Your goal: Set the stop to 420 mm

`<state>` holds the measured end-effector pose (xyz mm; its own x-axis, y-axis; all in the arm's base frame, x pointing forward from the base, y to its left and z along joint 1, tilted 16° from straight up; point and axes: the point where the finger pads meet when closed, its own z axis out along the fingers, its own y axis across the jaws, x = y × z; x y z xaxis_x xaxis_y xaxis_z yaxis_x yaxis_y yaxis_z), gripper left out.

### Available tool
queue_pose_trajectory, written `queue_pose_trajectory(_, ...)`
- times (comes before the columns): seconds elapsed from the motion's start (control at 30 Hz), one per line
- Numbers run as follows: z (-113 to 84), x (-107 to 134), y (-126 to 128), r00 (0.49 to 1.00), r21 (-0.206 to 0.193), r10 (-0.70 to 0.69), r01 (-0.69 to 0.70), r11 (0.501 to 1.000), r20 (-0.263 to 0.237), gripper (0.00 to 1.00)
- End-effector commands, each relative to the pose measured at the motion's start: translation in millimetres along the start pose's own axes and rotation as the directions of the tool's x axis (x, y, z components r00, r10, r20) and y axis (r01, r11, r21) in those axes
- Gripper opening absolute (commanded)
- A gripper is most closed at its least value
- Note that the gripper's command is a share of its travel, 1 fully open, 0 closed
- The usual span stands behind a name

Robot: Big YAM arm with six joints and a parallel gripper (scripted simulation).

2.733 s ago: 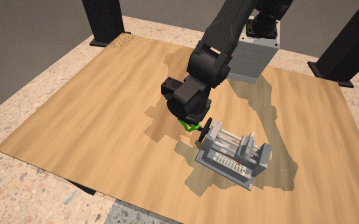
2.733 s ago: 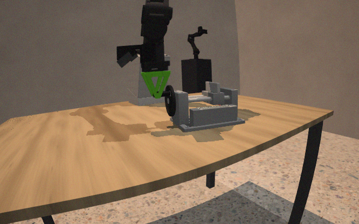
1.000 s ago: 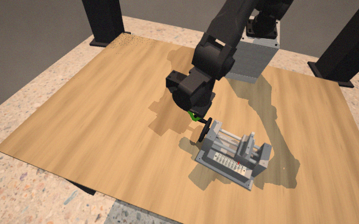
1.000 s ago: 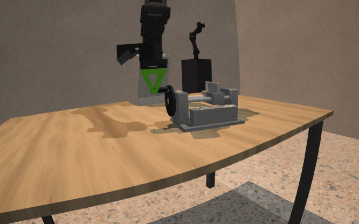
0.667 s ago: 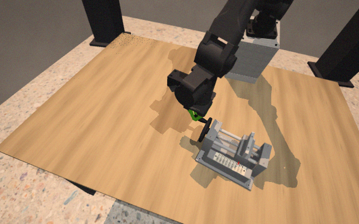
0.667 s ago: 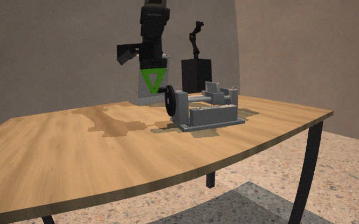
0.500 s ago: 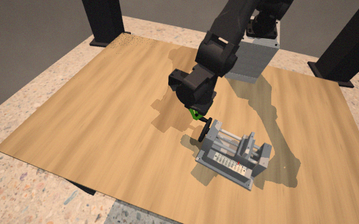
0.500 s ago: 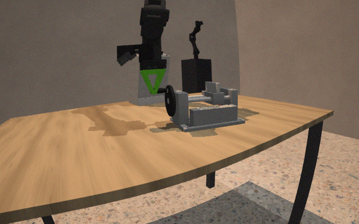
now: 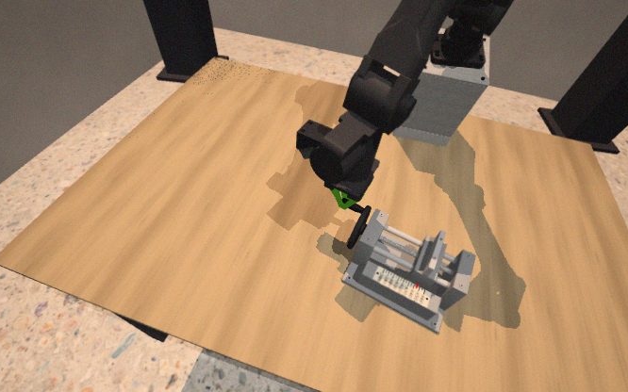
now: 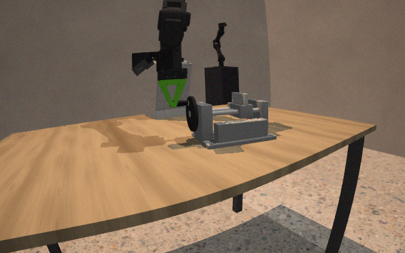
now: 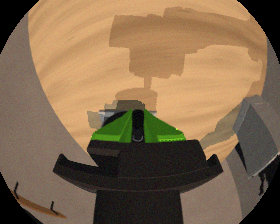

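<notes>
A: Where is the grey tool (image 9: pixel 389 309) (image 10: pixel 240 143) (image 11: pixel 102 114) set?

B: It is set on the wooden tabletop (image 9: pixel 160 194) (image 10: pixel 103 188) (image 11: pixel 201 65), in from all the edges. In the top view, it is seen nearer the bottom edge than the top edge.

A: And the handwheel (image 9: pixel 358 227) (image 10: pixel 193 114) (image 11: pixel 111 119)?

B: The black wheel is fixed upright on the tool's end that is turned to the tabletop's left edge in the top view.

A: Is the wheel let go?

B: No. Its small black handle (image 9: pixel 356 208) (image 10: pixel 182 102) (image 11: pixel 137 122) is pinched between the green tips of the gripper (image 9: pixel 346 205) (image 10: pixel 173 105) (image 11: pixel 138 113). The claw is closed on it.

A: Where is the stop (image 9: pixel 428 255) (image 10: pixel 239 106) seen?

B: It is held up on the round rods, between the two end blocks. It is placed much nearer the block (image 9: pixel 459 282) (image 10: pixel 264 108) away from the wheel.

A: Can 420 be read?

B: A red mark (image 9: pixel 417 285) (image 10: pixel 247 118) is seen on the pale ruler (image 9: pixel 402 285) (image 10: pixel 242 120), past its middle, away from the wheel. The numbers are too small to be read, so it cannot be told if 420 is reached.

A: What is the arm put on?

B: It is stood on a tall grey block (image 9: pixel 453 102) (image 10: pixel 160 109) (image 11: pixel 256 130) by the top edge.
</notes>
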<state>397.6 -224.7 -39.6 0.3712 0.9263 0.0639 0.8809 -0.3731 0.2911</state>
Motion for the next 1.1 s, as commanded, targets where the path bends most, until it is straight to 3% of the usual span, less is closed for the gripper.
queue_pose_trajectory(0.0,7.5,-1,-17,1.000,0.034,-0.004,0.005,0.999,-0.009,0.06)
queue_pose_trajectory(1.07,22.1,3,-20,1.000,0.023,-0.010,0.010,1.000,-0.009,0.06)
